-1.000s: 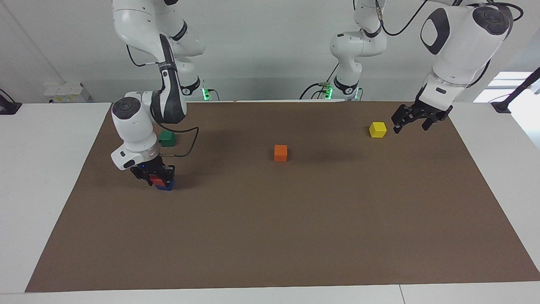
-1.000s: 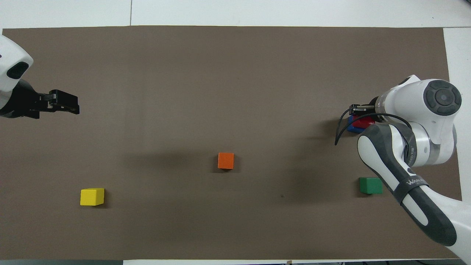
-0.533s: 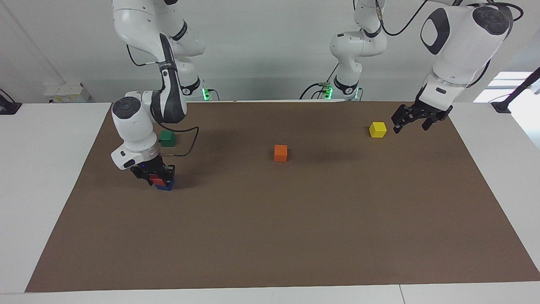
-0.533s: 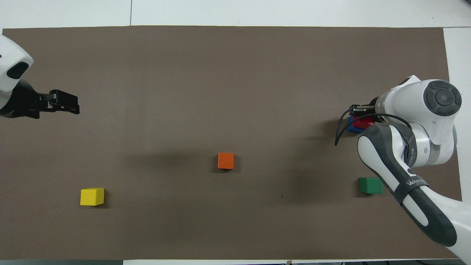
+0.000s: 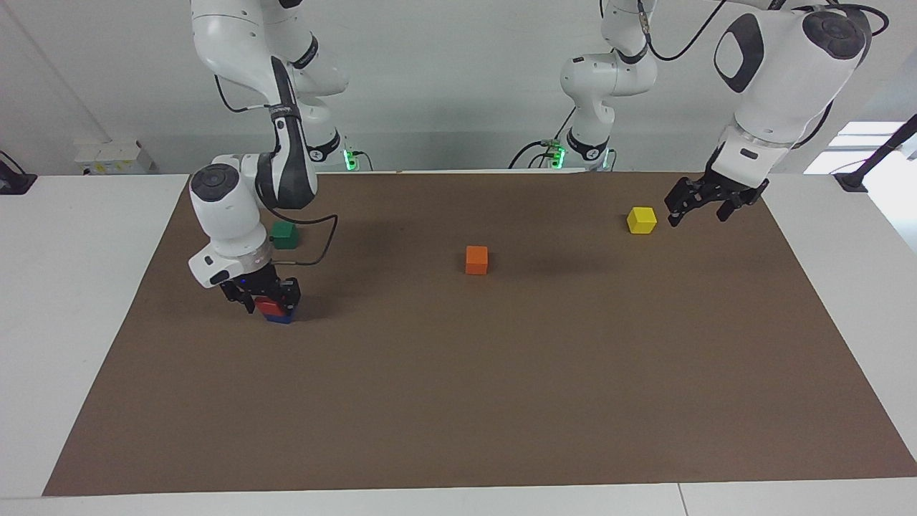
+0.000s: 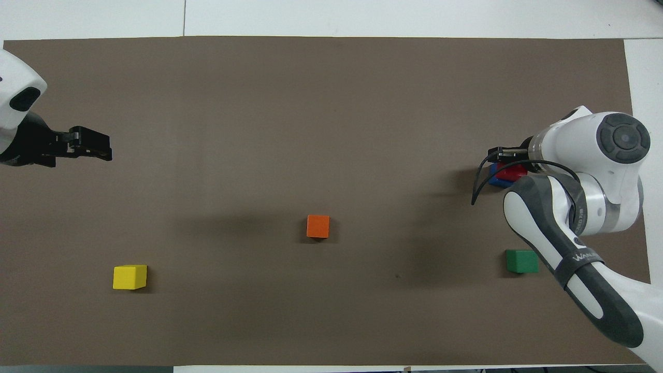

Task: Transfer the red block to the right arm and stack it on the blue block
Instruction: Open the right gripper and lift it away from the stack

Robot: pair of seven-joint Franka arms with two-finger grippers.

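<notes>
While the red block [image 5: 270,307] is sitting on the blue block [image 5: 280,317] toward the right arm's end of the bench [image 5: 458,444], the right gripper [image 5: 266,295] is hanging low over the stack in the facing view, its fingers [image 5: 290,292] flanking the red block. Whether they are gripping it or have let go, I cannot tell. A small blue light is glowing on that gripper. The green block [image 5: 284,234] is lying nearer to the robots than the stack, partly hidden by the right arm [image 5: 229,215]. The orange block [image 5: 476,259] is resting at the middle of the brown mat [image 5: 501,401]. The left gripper [image 5: 706,204] is hovering, fingers spread and holding nothing, over the mat beside the yellow block [image 5: 641,220]; the left arm is waiting.

In the overhead view, the right arm [image 6: 595,207] is covering most of the stack, leaving a corner of the red block [image 6: 513,173] and an edge of the blue block [image 6: 496,178] showing, with the right gripper [image 6: 510,155] over them. White lettering on the arm's dark band is reading partly as "WAN"; the rest I cannot make out. The green block [image 6: 521,261] is lying beside that arm, the orange block [image 6: 318,226] at mid-mat [image 6: 331,103], the yellow block [image 6: 129,276] toward the left arm's end. The left gripper [image 6: 101,145] is hanging open over bare mat.
</notes>
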